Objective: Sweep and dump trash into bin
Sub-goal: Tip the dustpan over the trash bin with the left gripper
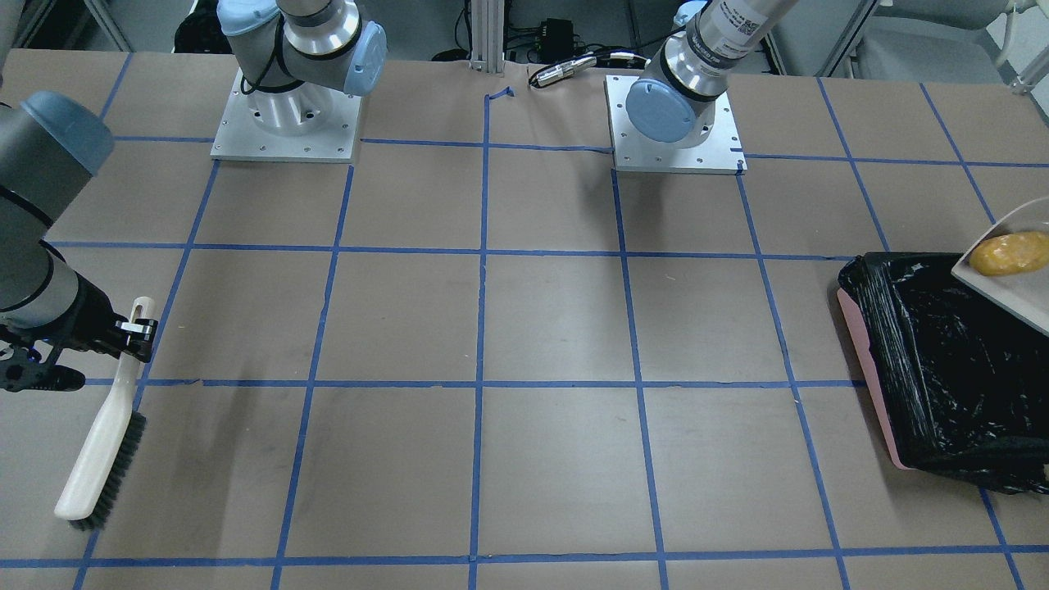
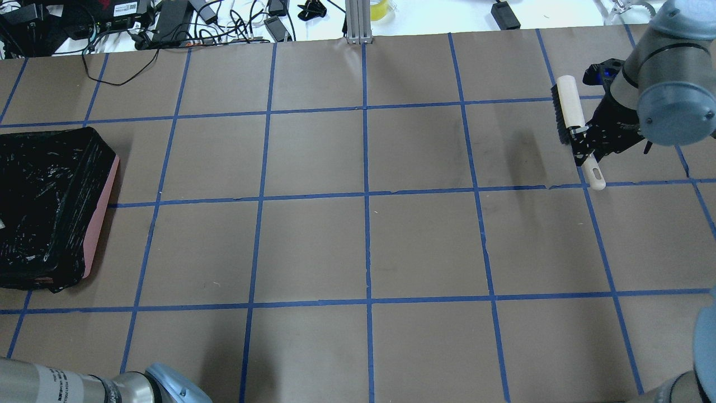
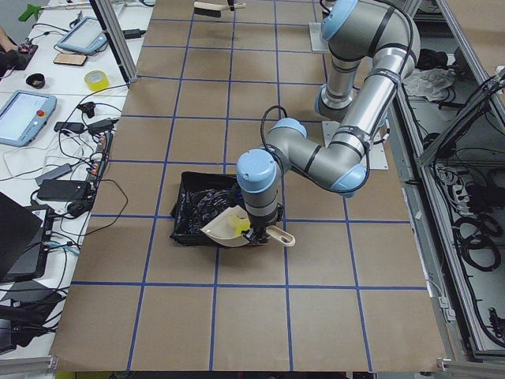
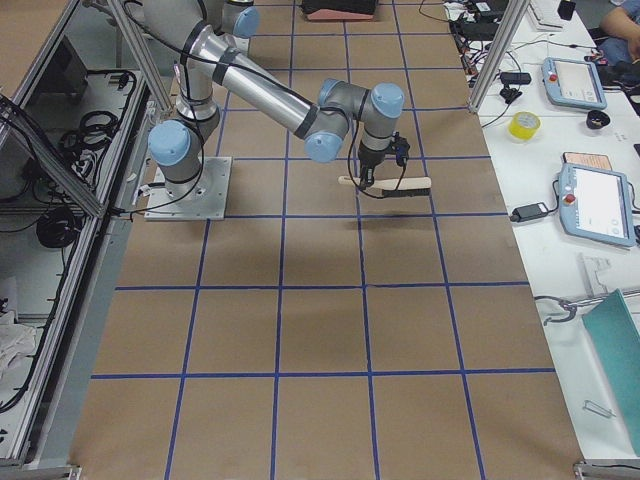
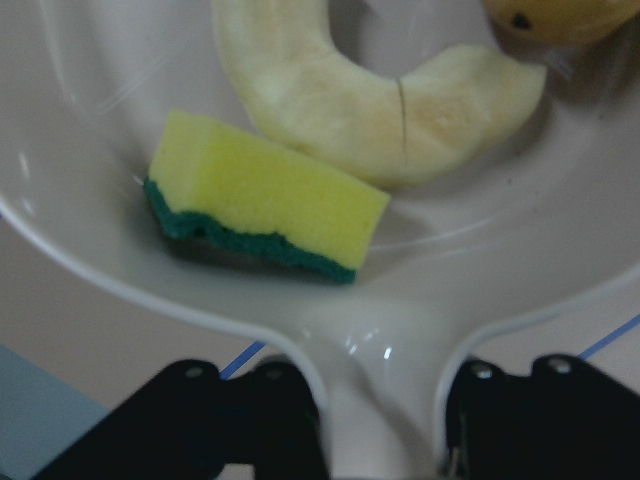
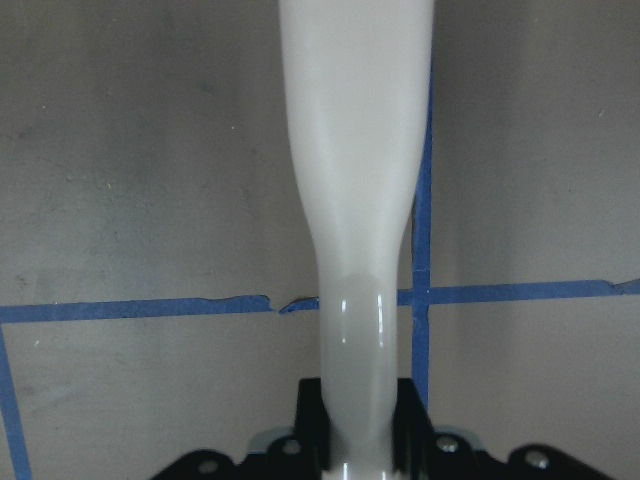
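My left gripper (image 5: pixel 378 412) is shut on the handle of the beige dustpan (image 5: pixel 90 120). The trash lies in the pan: a yellow sponge chunk (image 5: pixel 265 205), a curved tan croissant-like piece (image 5: pixel 380 100) and a golden-brown lump (image 5: pixel 560 15). The pan (image 3: pixel 225 229) hangs over the edge of the bin (image 3: pixel 197 207), a pink container (image 2: pixel 102 221) lined with a black bag (image 1: pixel 942 360). The lump (image 1: pixel 1010 254) shows in the raised pan. My right gripper (image 1: pixel 133 334) is shut on the handle of the black-bristled brush (image 1: pixel 102 442), far from the bin, held just above the table.
Brown paper with a blue tape grid covers the table (image 2: pixel 363 240). The two arm bases (image 1: pixel 287 115) (image 1: pixel 676 123) stand on plates at the robot's edge. Cables and devices (image 2: pixel 168 17) lie beyond the far edge. A side bench holds tablets and a tape roll (image 4: pixel 525 125).
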You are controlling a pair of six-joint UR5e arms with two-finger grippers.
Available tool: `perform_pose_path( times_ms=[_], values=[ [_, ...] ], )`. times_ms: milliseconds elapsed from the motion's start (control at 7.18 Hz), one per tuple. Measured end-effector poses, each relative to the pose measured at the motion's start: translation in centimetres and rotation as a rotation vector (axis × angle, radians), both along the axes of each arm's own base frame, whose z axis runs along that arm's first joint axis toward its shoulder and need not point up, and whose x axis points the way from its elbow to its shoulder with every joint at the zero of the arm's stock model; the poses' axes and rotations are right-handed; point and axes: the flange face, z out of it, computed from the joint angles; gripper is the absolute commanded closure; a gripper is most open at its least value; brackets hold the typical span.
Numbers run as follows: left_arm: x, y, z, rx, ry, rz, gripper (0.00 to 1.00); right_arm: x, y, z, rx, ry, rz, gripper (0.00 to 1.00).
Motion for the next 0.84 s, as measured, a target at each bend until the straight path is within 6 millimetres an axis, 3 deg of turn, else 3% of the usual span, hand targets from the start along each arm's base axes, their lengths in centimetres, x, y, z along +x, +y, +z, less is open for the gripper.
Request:
perform_pose_path(
  times_ms=[279, 836],
  values=[
    [-3.3, -3.6, 0.6, 0.103, -0.101, -0.106, 1.0, -0.8, -0.1, -0.7, 0.01, -0.007, -0.001, 1.0],
    [-8.4, -6.8, 0.5, 0.299, -0.245, -0.312, 1.0, -1.4, -1.0, -2.8, 0.018, -0.014, 0.032, 1.0]
  ],
)
